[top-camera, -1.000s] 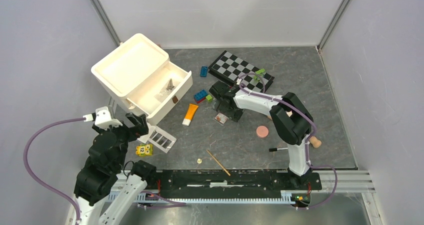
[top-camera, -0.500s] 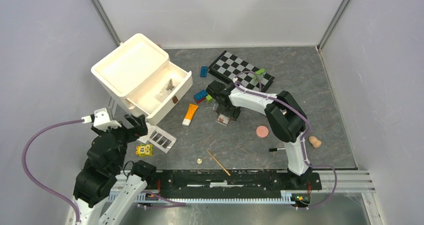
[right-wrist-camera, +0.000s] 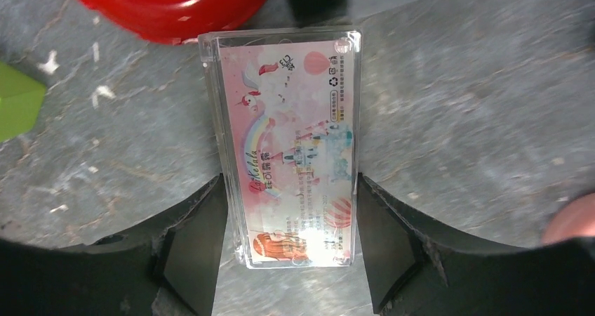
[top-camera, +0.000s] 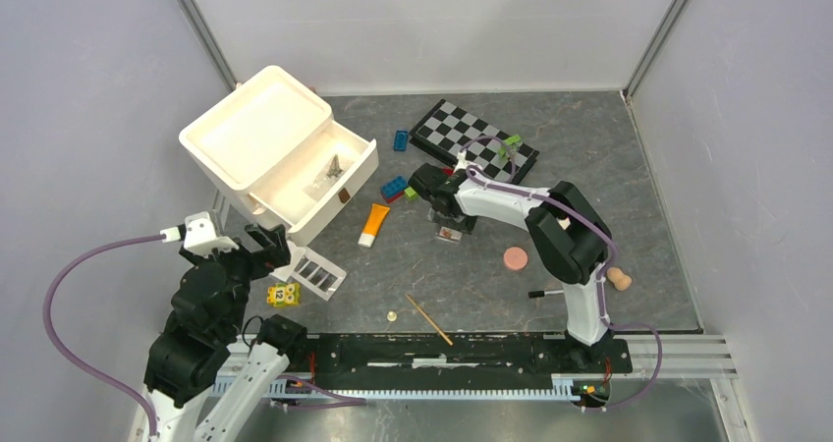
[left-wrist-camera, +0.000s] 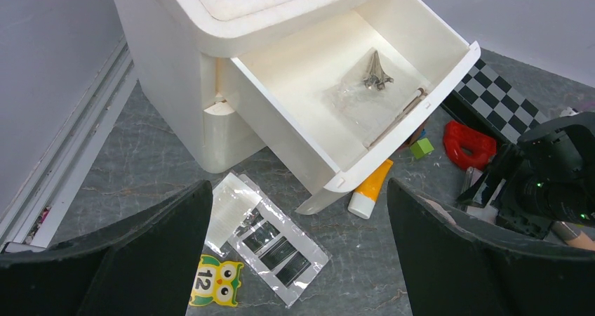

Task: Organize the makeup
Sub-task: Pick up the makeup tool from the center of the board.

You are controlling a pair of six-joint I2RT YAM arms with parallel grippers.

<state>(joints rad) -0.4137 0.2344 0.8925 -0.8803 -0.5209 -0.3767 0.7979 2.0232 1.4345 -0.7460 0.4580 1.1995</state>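
Note:
My right gripper is down at the table with a finger against each long side of a clear pinkish sachet case, which also shows in the top view. My left gripper is open and empty, hovering above the white palette with dark pans. The orange tube with white cap lies by the drawer front. A round pink disc and a thin black pencil lie near the right arm.
A white drawer box stands open at the back left, with a clear bag in its drawer. Nearby are the checkerboard, toy bricks, a red piece, an owl tile, a wooden stick and a wooden peg.
My right gripper has swung over the pinkish case and closed around it; the case has shifted slightly right. The left arm has barely moved.

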